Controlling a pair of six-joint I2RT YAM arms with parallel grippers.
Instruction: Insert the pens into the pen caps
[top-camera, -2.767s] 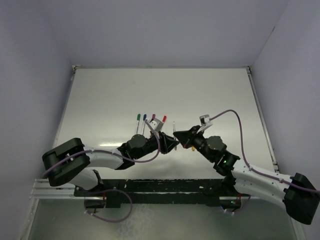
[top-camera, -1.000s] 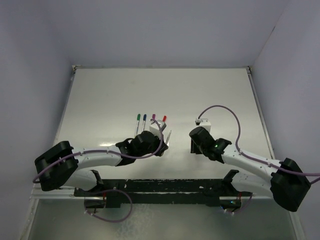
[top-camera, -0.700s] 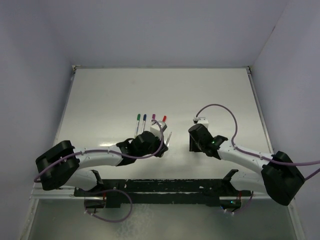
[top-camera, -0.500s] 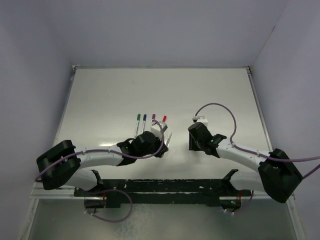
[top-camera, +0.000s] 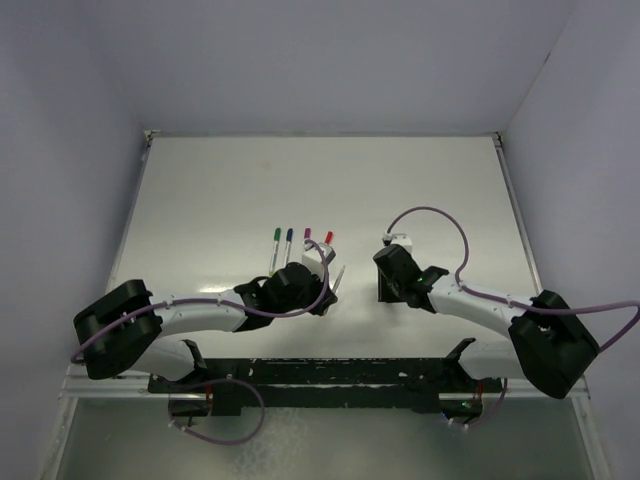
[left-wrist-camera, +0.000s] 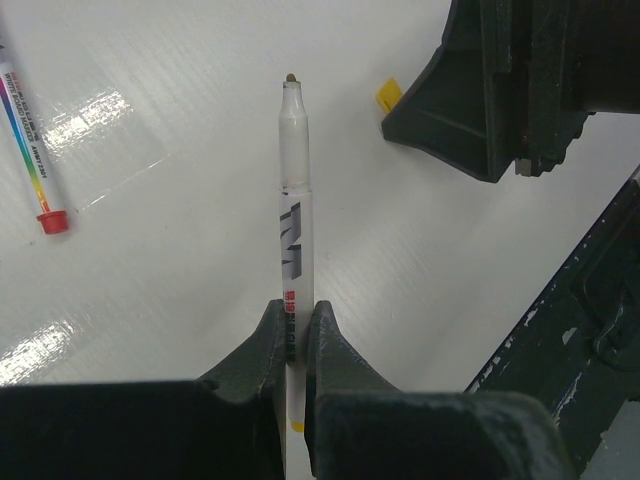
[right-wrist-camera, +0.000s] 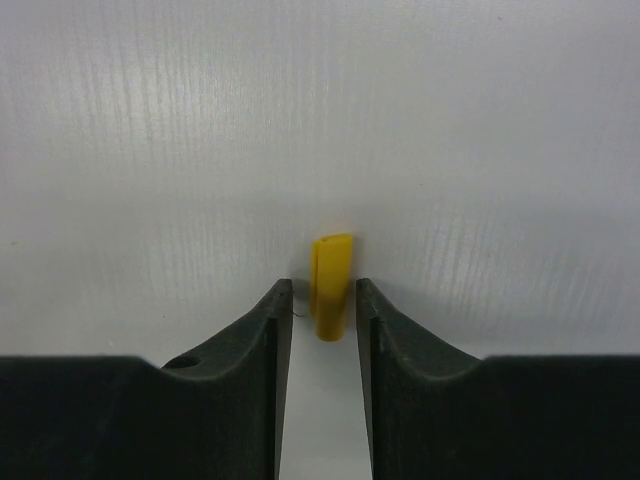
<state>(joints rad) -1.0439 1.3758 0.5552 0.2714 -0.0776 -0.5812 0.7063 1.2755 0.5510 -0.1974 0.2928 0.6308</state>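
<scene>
Yellow cap (right-wrist-camera: 332, 285), one, between the right gripper's (right-wrist-camera: 324, 290) parted fingers; left gripper (left-wrist-camera: 297, 315) pinches one pen (left-wrist-camera: 295, 200); four capped pens (top-camera: 275, 247) nearby.

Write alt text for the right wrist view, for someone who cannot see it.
A small yellow pen cap lies on a white table, its near end between the two dark fingers of the right gripper. The jaws stand slightly apart, with a gap showing beside the cap.
</scene>
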